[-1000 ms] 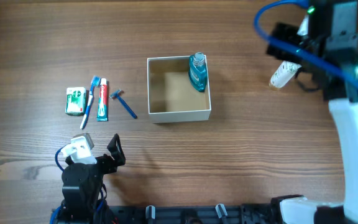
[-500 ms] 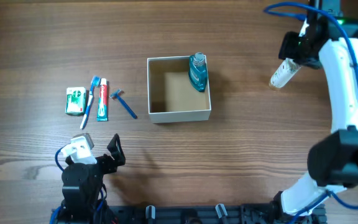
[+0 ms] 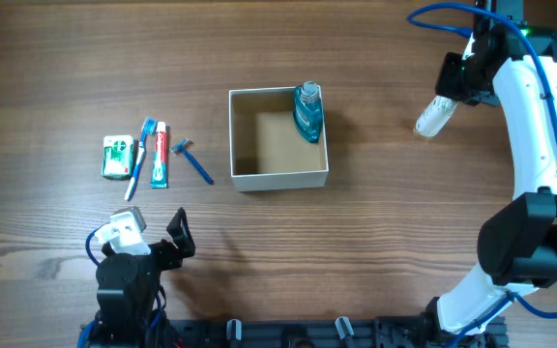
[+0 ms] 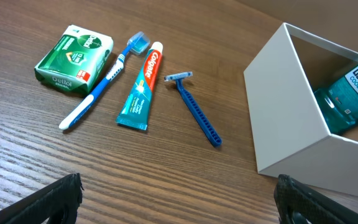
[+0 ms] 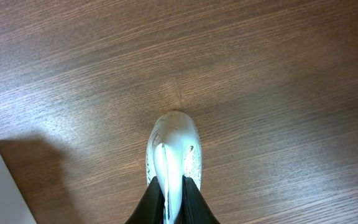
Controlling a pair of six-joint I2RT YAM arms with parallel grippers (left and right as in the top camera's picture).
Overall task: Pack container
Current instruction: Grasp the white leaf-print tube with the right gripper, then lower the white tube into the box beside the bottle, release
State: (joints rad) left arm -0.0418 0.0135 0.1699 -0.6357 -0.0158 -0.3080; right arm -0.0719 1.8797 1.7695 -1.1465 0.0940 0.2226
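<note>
1. The container [image 3: 278, 178] stood at the middle of the table [image 3: 375, 251], open side up. A mouthwash bottle [image 3: 307, 111] lay inside against its far right corner; the rest of the floor was bare.
2. The right gripper [image 3: 449, 95] was well to the right of the container, its fingers pinched shut on the flat end of a white tube [image 3: 432, 117]. The wrist view confirmed the grip.
3. Change noted: over the last second the right arm swung round, and the tube shifted slightly leftward, toward the container. Whether it had cleared the table could not be told.
4. Judgement: the tube is secured and its carry to the container has not yet begun.
5. The left gripper [image 4: 179, 202] sat at the near left edge, fingers spread wide and empty, unmoved over the same interval.
6. A soap box [image 3: 117, 157], toothbrush [image 3: 140, 158], toothpaste [image 3: 160, 155] and razor [image 3: 194, 160] lay unpacked left of the container.
</note>
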